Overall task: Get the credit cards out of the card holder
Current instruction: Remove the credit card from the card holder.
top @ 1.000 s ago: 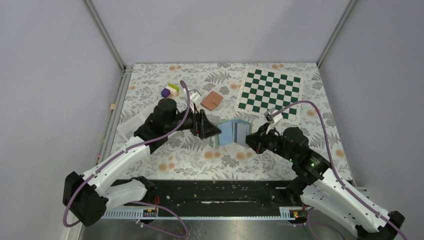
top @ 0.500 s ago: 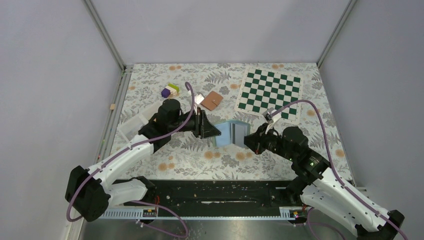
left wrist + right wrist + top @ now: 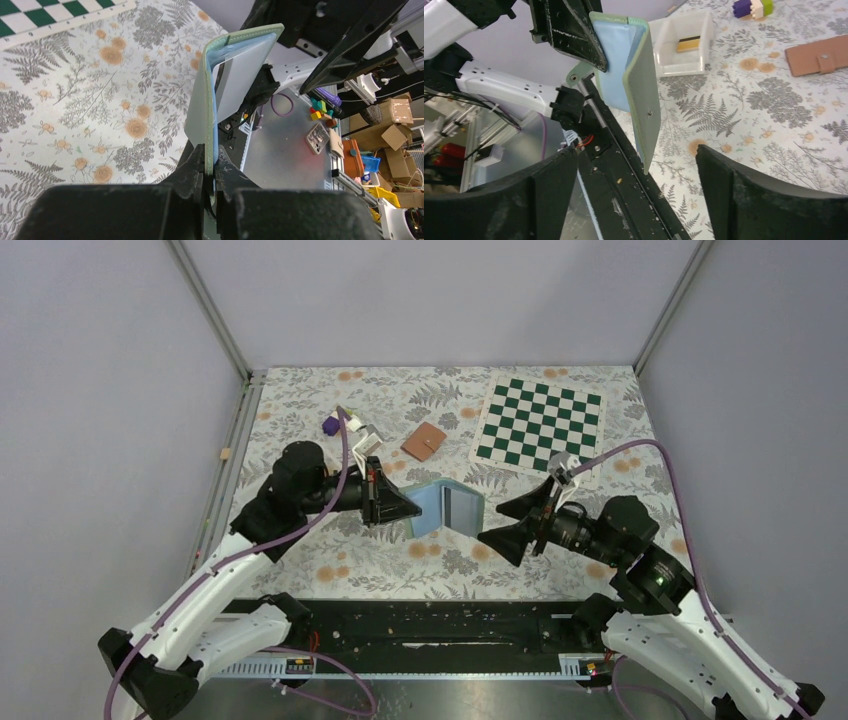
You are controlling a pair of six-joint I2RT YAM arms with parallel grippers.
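- Over the table's (image 3: 600, 510) middle, my left gripper (image 3: 408, 510) pinches one cover of the green card holder (image 3: 447, 508), holding it open toward the other arm.
- My right gripper (image 3: 490, 523) hangs just beside it, jaws spread, touching nothing.
- One yellow-orange credit card (image 3: 687, 44) lies in the white tray (image 3: 659, 50); others I can't make out.

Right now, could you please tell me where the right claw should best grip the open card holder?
Probably the outer edge of the free green cover, from the right: the card holder is held open, the left claw pinches its other cover, and the open right claw faces it.
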